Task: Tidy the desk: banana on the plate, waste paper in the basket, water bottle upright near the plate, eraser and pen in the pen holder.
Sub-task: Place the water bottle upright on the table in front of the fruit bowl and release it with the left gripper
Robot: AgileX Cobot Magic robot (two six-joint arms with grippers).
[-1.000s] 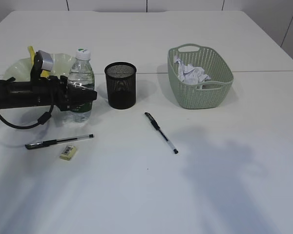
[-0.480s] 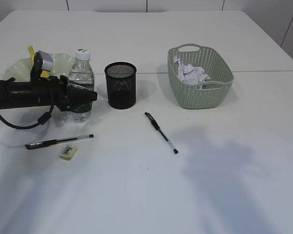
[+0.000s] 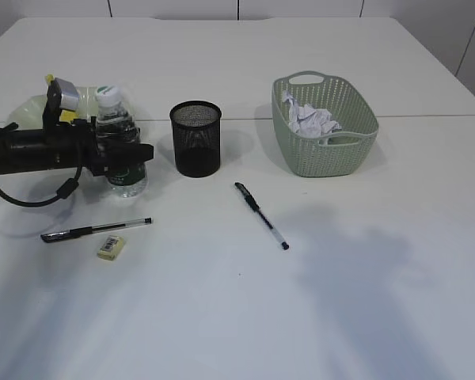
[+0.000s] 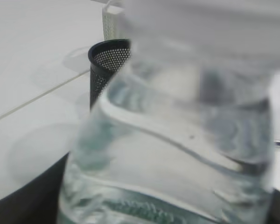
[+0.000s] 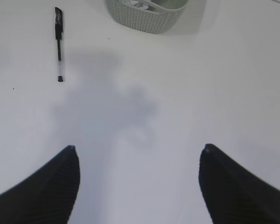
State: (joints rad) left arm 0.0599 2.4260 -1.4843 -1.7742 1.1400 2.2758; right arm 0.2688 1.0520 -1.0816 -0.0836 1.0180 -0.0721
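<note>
Our left gripper (image 3: pixel 131 153) has barely moved. The water bottle (image 3: pixel 120 142) now tilts left

Two arms, one seen at the left edge, one seen only from its own wrist

The black left arm (image 3: pixel 32 149) is stretched level from the left edge of the exterior view, its black left gripper (image 3: pixel 131 152) set around a tilted clear bottle; the grip cannot be judged. The black ribbed fingers (image 5: pixel 51 186) of the right gripper (image 5: pixel 137 186) are spread wide at the bottom of the right wrist view.

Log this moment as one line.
left gripper at tilted water bottle | right gripper open, empty | waste paper in basket | two pens, eraser on desk
</note>
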